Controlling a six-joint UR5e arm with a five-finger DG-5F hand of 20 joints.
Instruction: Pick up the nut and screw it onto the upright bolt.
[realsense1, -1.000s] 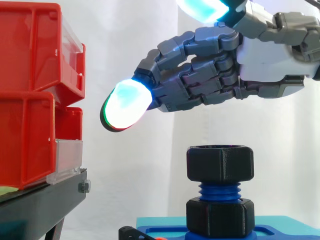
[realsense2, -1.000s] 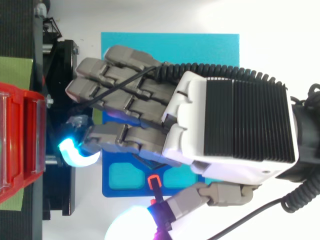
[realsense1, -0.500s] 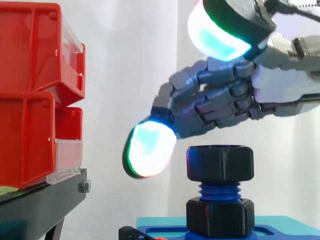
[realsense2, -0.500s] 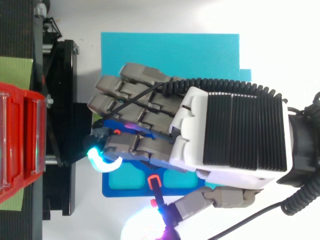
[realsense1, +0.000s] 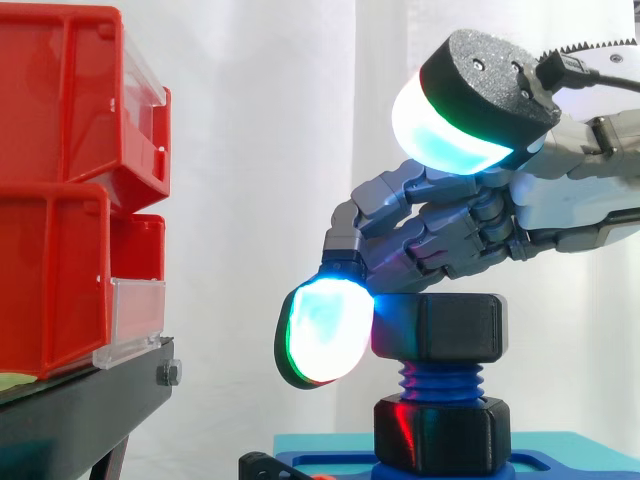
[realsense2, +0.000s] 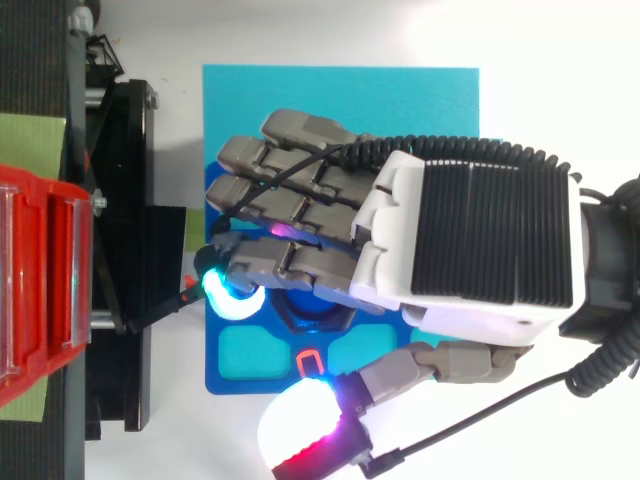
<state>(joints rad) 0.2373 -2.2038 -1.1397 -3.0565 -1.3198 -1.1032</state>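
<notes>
Within the last second the hand has dropped from well above the bolt onto its top; the fingers, which hung in the air on the bolt's bin-facing side, are now curled over the nut; one glowing fingertip presses the nut's face on that same side. The thumb stands high above the bolt and apart from the nut, so the hold is a hooked one, not a pinch.

The nut itself has not shifted; it sits on the bolt's uppermost threads, with a few blue turns bare between it and the black hex collar at the bolt's foot. I judge the pick-up is no longer the matter; the nut is already started, and the hand is arriving to turn it further down.

The bolt points straight up from the blue base plate; its long axis is vertical; the nut's bore runs along that axis, level, its flats facing outward.
</notes>
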